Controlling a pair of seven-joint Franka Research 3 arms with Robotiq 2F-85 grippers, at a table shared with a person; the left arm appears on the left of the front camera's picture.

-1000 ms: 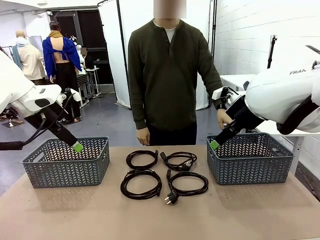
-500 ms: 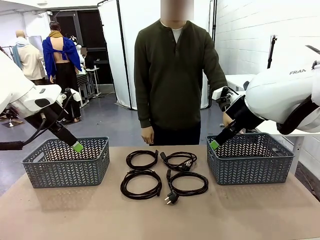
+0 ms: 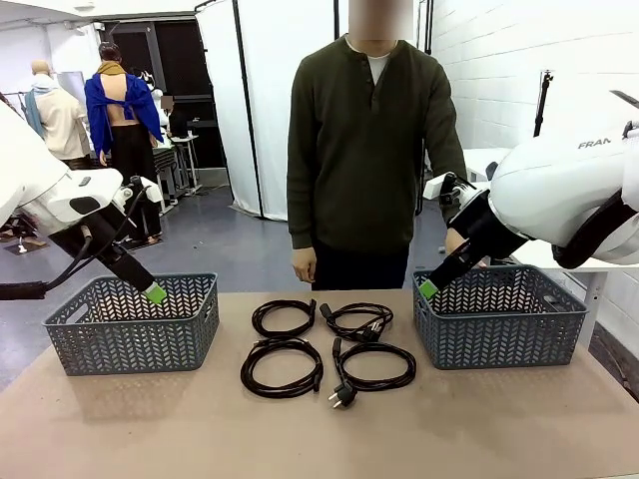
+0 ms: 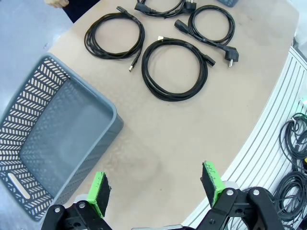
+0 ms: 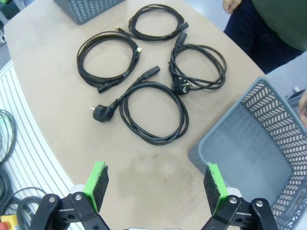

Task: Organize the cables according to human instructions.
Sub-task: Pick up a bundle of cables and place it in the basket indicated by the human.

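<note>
Four thin black cables (image 3: 367, 329), round coils of several loops, are lying on the matte tan bench (image 3: 300, 439), ahead of both tools and between them. The left tool (image 4: 156, 186) and the right tool (image 5: 156, 184) are hanging with green pads spread, gripping nothing, each beside a grey herringbone-lattice basket (image 4: 57, 139). The human (image 3: 374, 150) is standing beyond.

- We count four coiled black cables (image 5: 81, 60) (image 5: 132, 23) (image 5: 221, 68) (image 5: 184, 117).
- We see two grey lattice baskets (image 3: 130, 344) (image 3: 499, 334).
- We count two grippers: the left gripper (image 4: 156, 184) and the right gripper (image 5: 156, 184).
- We see one person (image 3: 374, 150) at the single table (image 3: 150, 429).
- We count one more person (image 3: 118, 110) (image 3: 55, 115) farther back.
</note>
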